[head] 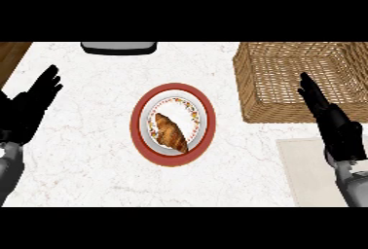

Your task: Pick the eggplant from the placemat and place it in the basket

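Observation:
No eggplant shows anywhere in the head view. The woven wicker basket stands at the upper right, and what I can see of its inside holds nothing. The pale beige placemat lies at the lower right, partly hidden under my right forearm. My right hand hovers over the placemat's far edge and the basket's near rim, open, fingers straight and pointing away from me. My left hand rests at the left edge, open, fingers up.
A red-rimmed plate sits mid-counter with a brown croissant on it. A dark grey object lies at the counter's far edge. Brown wood borders the white marble top at the upper left.

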Available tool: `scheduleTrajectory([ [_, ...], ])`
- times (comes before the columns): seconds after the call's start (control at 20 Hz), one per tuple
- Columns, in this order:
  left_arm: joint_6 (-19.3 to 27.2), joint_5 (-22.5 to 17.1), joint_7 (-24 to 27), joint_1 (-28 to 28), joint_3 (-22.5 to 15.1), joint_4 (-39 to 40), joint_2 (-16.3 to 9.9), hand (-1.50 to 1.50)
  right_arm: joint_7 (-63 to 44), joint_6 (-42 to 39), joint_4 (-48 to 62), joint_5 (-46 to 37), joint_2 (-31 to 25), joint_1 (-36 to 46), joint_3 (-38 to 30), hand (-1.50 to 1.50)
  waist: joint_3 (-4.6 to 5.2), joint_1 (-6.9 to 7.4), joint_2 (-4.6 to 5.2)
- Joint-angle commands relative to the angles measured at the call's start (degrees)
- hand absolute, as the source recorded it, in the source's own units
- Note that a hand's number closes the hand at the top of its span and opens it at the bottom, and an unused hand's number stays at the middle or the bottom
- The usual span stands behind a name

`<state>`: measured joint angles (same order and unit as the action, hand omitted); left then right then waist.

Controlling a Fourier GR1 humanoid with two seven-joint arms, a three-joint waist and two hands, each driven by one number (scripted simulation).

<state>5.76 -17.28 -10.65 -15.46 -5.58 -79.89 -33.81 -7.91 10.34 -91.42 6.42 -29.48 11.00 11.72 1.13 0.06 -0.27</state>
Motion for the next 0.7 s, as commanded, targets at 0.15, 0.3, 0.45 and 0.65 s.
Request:
scheduleTrajectory([
  [0.15, 4.12, 8.83, 1.5, 6.18, -3.54, 4.88, 0.56, 0.0, 2.97, 8.04, 0.06, -1.49, 4.32, 8.38, -6.79, 1.5, -1.15, 0.54, 0.44],
  [0.3, 3.16, 7.67, -0.77, 7.78, -3.94, 5.47, 0.1, 0.0, 10.34, 20.11, -6.64, 2.7, 8.97, 14.37, -19.58, 1.5, -3.18, -3.36, -3.89],
  [0.45, 4.82, 11.45, -1.32, 8.33, -8.05, 4.67, 2.1, 0.0, 3.13, 12.89, 3.63, -25.29, -3.67, 10.98, 3.99, -1.5, -0.61, 2.96, 0.87],
  [0.65, 5.65, 11.93, -0.62, 10.34, -7.08, 5.73, 0.89, 0.0, -4.67, 23.94, 8.51, -39.99, -11.42, 9.82, -2.88, -1.5, 0.17, -0.28, -0.19],
])
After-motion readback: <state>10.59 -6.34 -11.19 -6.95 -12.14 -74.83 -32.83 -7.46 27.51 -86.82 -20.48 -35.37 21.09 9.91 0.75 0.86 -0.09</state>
